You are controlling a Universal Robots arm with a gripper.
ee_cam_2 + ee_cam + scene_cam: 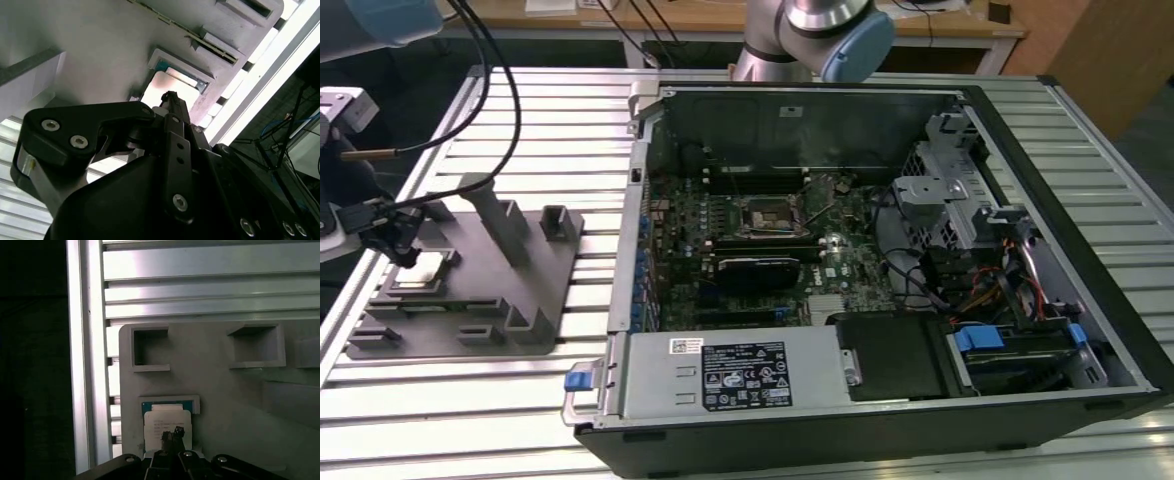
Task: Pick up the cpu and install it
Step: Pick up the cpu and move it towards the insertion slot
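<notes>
The cpu (424,268) is a small square chip with a shiny silver top. It lies flat in a shallow recess near the far end of the grey fixture plate (520,290), at the exterior view's left. My gripper (398,245) hangs just above it on that side. In the first wrist view the fingertips (172,434) stand together over the cpu (162,416), with no gap between them. The second wrist view shows a black finger (172,102) pointing at the cpu (167,82) in its recess. The chip is not lifted.
An open computer case (1067,200) lies at the exterior view's right, with its motherboard and square black socket (767,215) exposed. The fixture plate carries upright grey blocks (500,215) and several empty pockets (150,347). All of it rests on a ribbed aluminium table (454,400).
</notes>
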